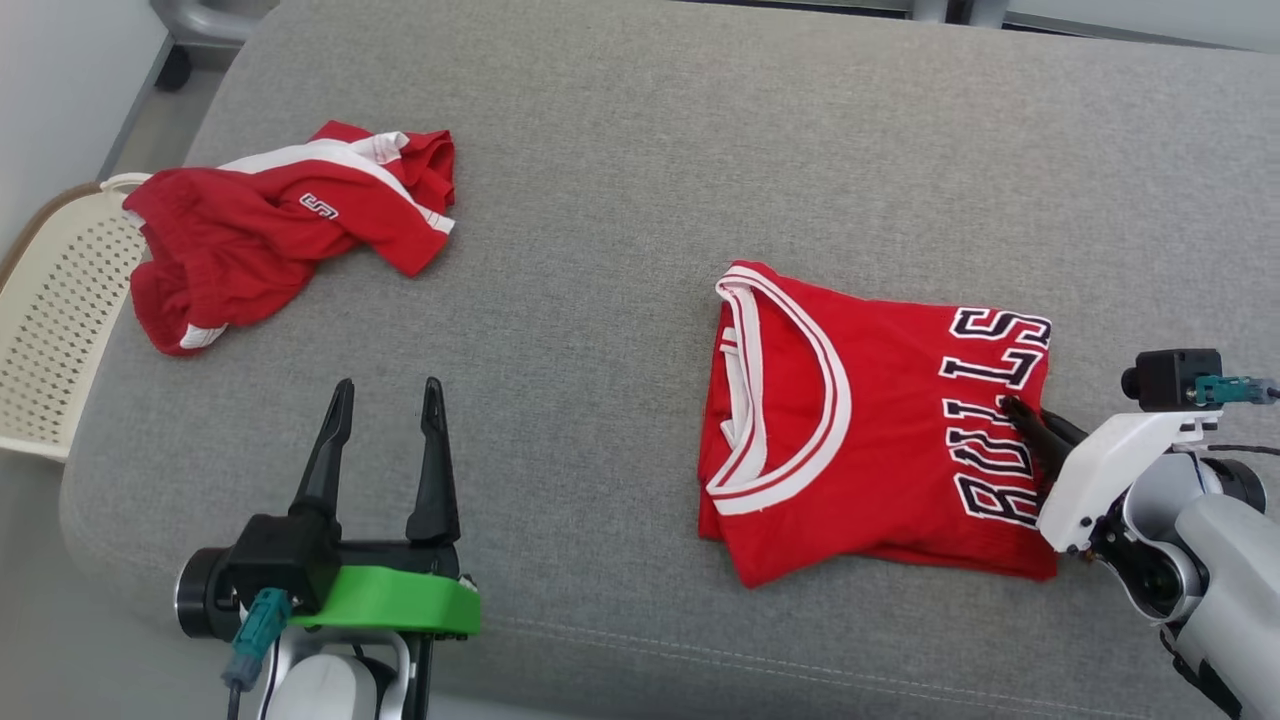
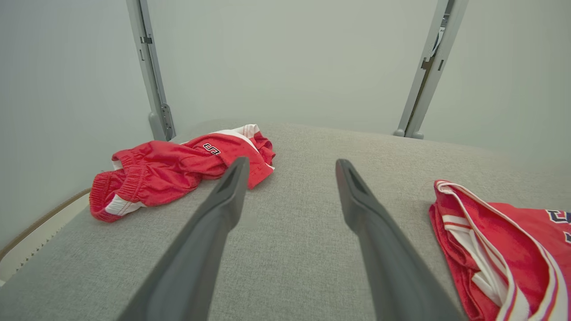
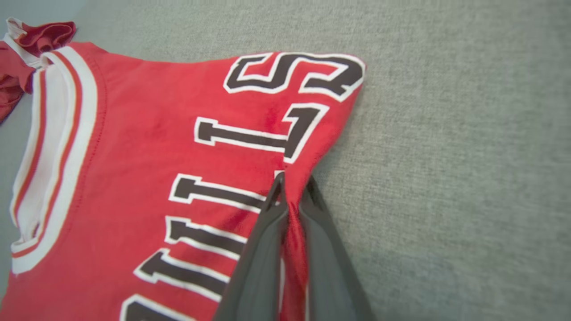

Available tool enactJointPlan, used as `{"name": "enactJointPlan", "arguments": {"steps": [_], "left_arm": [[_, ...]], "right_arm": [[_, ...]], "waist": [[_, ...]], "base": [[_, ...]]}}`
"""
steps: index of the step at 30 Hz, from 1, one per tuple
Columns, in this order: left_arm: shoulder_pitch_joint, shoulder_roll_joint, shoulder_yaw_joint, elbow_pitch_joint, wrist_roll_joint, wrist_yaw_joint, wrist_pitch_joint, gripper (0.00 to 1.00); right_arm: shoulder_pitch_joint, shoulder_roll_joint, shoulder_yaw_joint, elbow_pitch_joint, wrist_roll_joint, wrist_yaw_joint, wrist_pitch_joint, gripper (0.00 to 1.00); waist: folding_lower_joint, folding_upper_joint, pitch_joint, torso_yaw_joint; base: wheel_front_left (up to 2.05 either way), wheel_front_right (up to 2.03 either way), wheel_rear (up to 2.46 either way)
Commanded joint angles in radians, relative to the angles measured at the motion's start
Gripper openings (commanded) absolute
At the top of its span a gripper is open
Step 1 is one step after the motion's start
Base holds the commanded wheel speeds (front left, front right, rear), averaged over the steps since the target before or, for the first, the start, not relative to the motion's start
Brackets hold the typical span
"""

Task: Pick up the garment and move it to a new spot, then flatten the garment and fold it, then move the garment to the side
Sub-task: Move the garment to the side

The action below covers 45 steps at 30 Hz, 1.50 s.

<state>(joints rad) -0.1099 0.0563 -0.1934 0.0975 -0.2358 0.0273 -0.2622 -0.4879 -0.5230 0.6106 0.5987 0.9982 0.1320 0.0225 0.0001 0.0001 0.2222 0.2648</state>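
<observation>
A red folded garment (image 1: 860,420) with white trim and black BULLS lettering lies on the grey cushion (image 1: 640,180) at the right. My right gripper (image 1: 1020,415) is shut on the garment's right edge, by the lettering. In the right wrist view the fabric of the garment (image 3: 147,147) is pinched between the two dark fingers (image 3: 267,232) of the right gripper (image 3: 292,185). My left gripper (image 1: 388,395) stands open above bare cushion at the lower left, holding nothing. In the left wrist view the left gripper (image 2: 290,167) has wide-apart fingers, and the garment (image 2: 504,254) lies at the right edge.
A crumpled pair of red shorts (image 1: 270,225) with white stripes lies at the cushion's far left; the shorts (image 2: 178,167) also lie ahead of the left fingers. A cream perforated basket (image 1: 55,310) sits off the cushion's left edge. Grey metal posts (image 2: 151,76) rise behind the cushion.
</observation>
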Motion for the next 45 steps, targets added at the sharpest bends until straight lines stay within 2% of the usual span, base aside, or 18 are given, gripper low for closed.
{"name": "enactJointPlan", "arguments": {"steps": [1,13,14,20,25,33,39,45], "left_arm": [[-0.013,0.000,0.010,-0.007,0.011,-0.005,-0.003,1.00],[-0.040,0.028,0.049,-0.032,0.055,-0.016,-0.003,1.00],[-0.040,0.028,0.049,-0.032,0.055,-0.016,-0.003,1.00],[-0.066,0.053,0.050,-0.039,0.066,-0.022,-0.002,1.00],[-0.092,0.072,0.044,-0.054,0.076,-0.025,0.012,1.00],[-0.139,0.087,0.024,-0.091,0.093,-0.030,0.035,1.00],[-0.171,0.101,0.011,-0.118,0.098,-0.040,0.045,1.00],[-0.212,0.107,-0.011,-0.148,0.111,-0.049,0.051,1.00]], "right_arm": [[0.003,-0.019,0.011,0.000,-0.014,-0.003,-0.016,0.00],[0.020,0.004,0.032,-0.051,-0.082,-0.002,-0.143,0.00],[0.020,0.004,0.032,-0.051,-0.082,-0.002,-0.143,0.00],[0.026,0.026,0.025,-0.050,-0.095,-0.002,-0.191,0.00],[0.002,0.039,0.014,-0.045,-0.104,-0.002,-0.223,0.00],[-0.123,0.035,0.000,-0.028,-0.125,-0.002,-0.253,0.00],[-0.286,0.022,0.008,0.010,-0.124,-0.002,-0.261,0.00],[-0.418,-0.025,0.006,0.092,-0.103,-0.002,-0.267,0.00]], "waist": [[-0.0001,-0.0001,0.003,-0.044],[-0.0001,-0.0001,0.048,-0.311],[-0.0001,-0.0001,0.048,-0.311],[-0.0001,-0.0001,0.081,-0.446],[-0.0001,-0.0001,0.113,-0.518],[-0.0001,-0.0001,0.185,-0.552],[-0.0001,-0.0001,0.252,-0.532],[-0.0001,-0.0001,0.323,-0.493]], "base": [[0.00,0.00,0.00],[0.00,0.00,0.00],[0.00,0.00,0.00],[0.00,0.00,0.00],[0.00,0.00,0.00],[0.00,0.00,0.00],[0.00,0.00,0.00],[0.00,0.00,0.00]]}}
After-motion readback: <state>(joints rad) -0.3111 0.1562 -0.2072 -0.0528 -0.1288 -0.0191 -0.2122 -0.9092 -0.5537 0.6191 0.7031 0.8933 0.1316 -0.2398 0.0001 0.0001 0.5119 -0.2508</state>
